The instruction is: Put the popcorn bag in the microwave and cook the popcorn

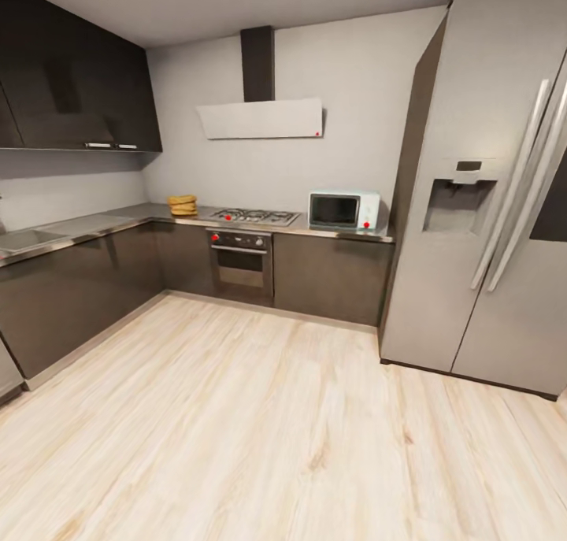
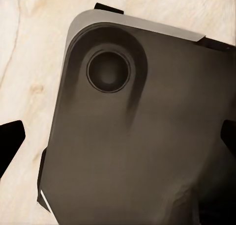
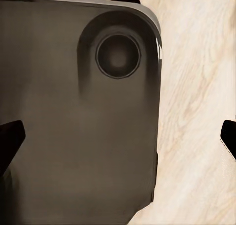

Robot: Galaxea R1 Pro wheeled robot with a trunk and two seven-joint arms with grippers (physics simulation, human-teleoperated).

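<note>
Left of the microwave (image 1: 343, 210), past the hob (image 1: 253, 216), sits the bag (image 1: 183, 205) — approach pending, drive closer; both grippers (image 2: 118, 136) (image 3: 118, 136) open, empty.

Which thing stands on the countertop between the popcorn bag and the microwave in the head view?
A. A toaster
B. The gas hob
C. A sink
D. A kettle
B. In the head view the gas hob is set into the countertop, with the popcorn bag to its left near the corner and the microwave to its right beside the fridge.
</note>
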